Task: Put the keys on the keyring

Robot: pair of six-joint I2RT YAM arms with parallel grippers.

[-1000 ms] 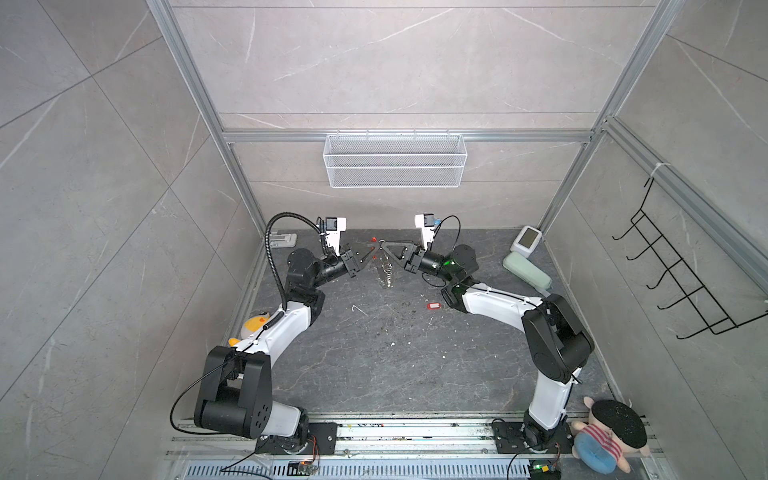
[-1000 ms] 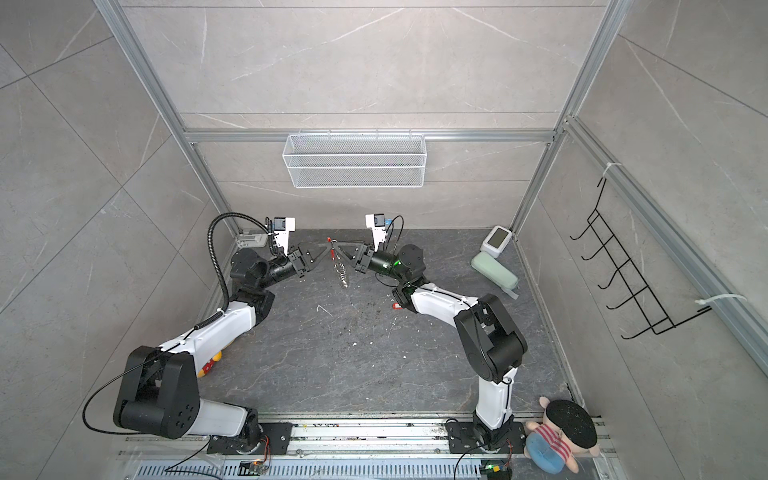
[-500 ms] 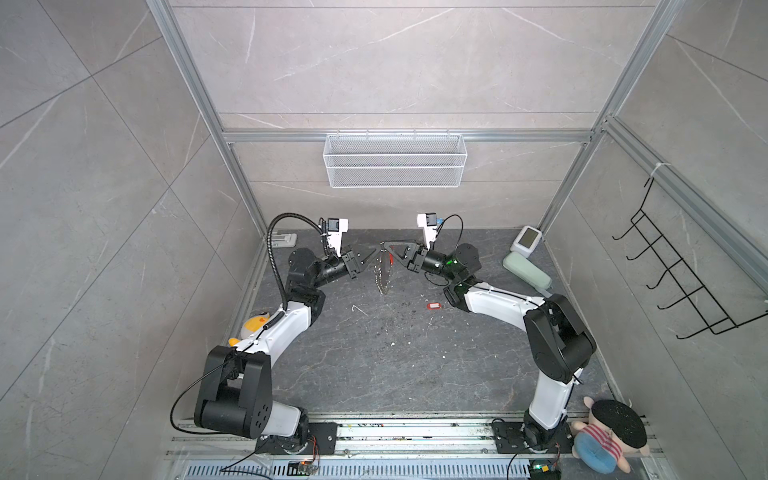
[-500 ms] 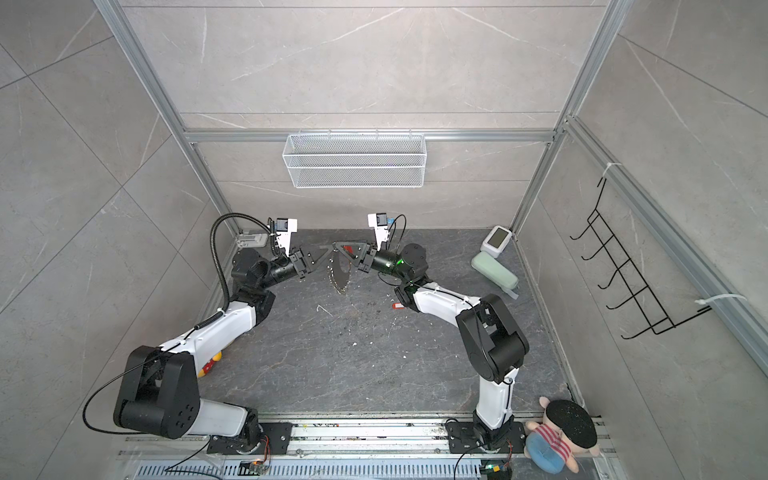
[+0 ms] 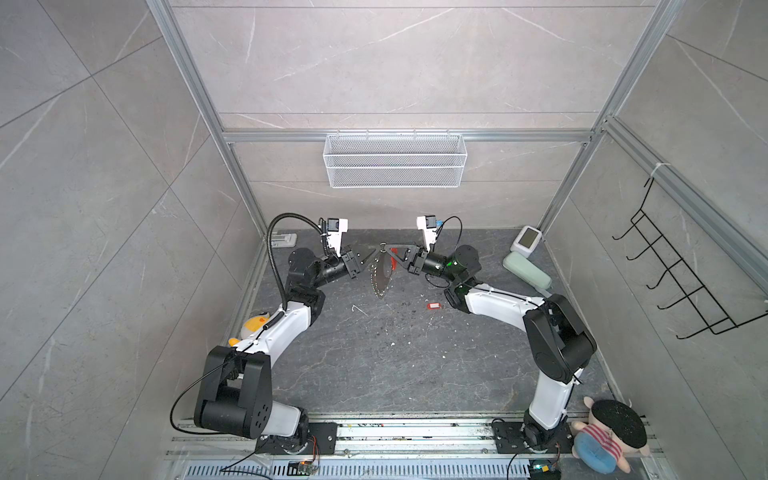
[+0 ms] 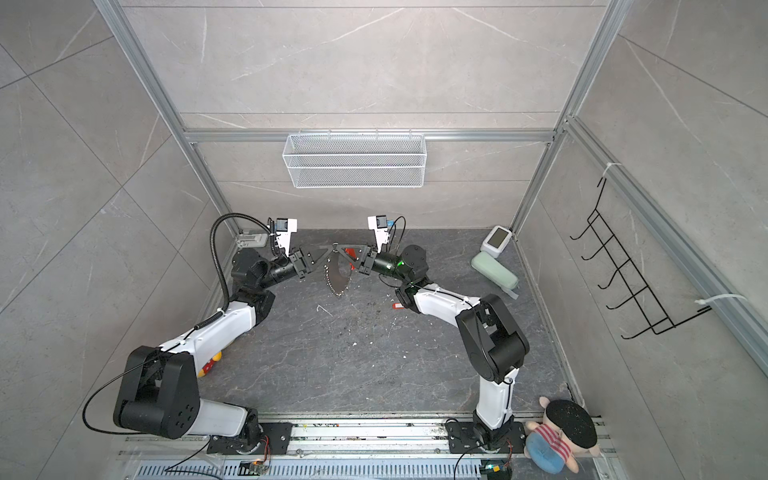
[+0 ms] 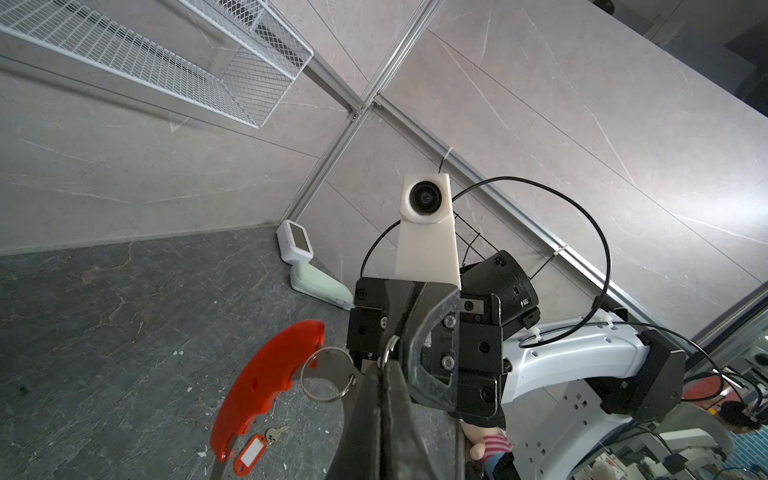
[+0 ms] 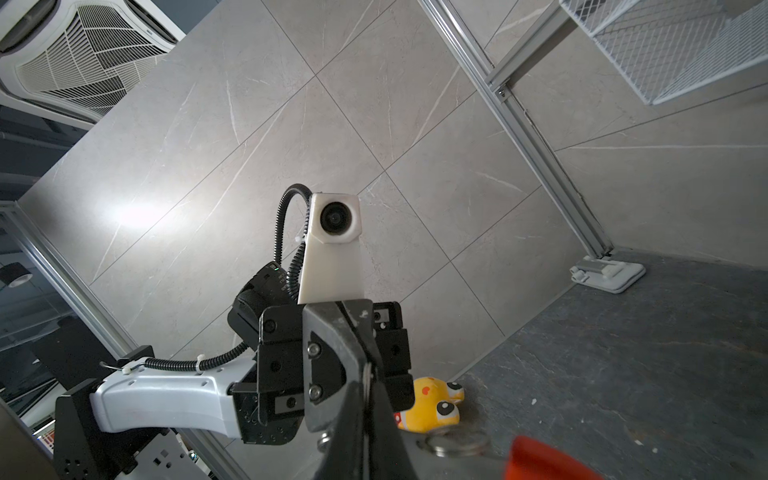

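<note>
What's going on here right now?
Both arms hold the large grey hoop-shaped keyring, fringed with silver loops, above the dark stone table: left gripper and right gripper are shut on its top, tip to tip. The small red plastic key tag lies on the table near the right arm, not yet attached.

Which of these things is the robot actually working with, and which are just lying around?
In use:
- keyring, pinched between left gripper and right gripper
- keys with red tag, lying on the floor

Lying about:
- yellow duck toy
- plush doll
- green case
- small white screen
- wire basket
- hook rack
</note>
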